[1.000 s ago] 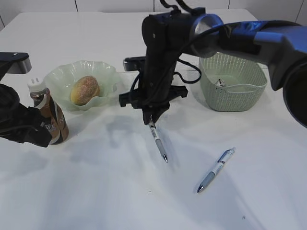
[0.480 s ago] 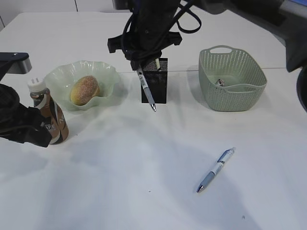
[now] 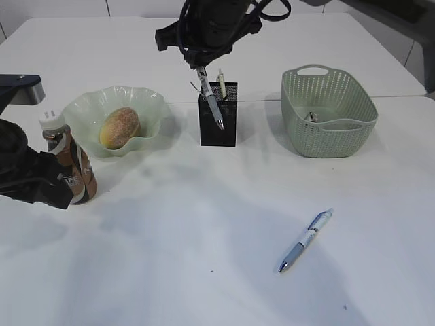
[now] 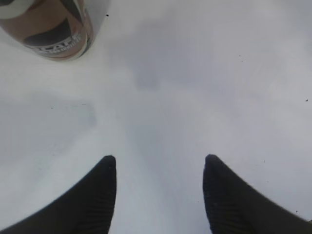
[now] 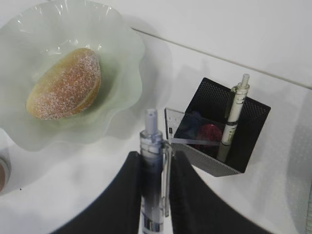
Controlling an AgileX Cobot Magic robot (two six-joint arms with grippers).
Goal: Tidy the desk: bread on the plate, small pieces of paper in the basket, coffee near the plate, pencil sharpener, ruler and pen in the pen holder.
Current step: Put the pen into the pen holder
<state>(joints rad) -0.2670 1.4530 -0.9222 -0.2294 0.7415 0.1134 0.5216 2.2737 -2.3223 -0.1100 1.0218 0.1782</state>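
The right gripper (image 5: 155, 195) is closed on a pen (image 3: 209, 98), which hangs tip-down above the pen holder (image 3: 218, 115), evidently so it can drop straight into the open top. The holder has one pen, a clear ruler (image 5: 187, 141) and a red item inside. The left gripper (image 4: 158, 187) stands half open and empty over the desk (image 3: 204, 238), beside the coffee (image 3: 69, 159), which stands near the plate (image 3: 146, 103). The bread (image 3: 120, 127) lies in the plate. A second pen (image 3: 306, 240) lies loose on the desk; the basket (image 3: 329, 112) holds a small scrap
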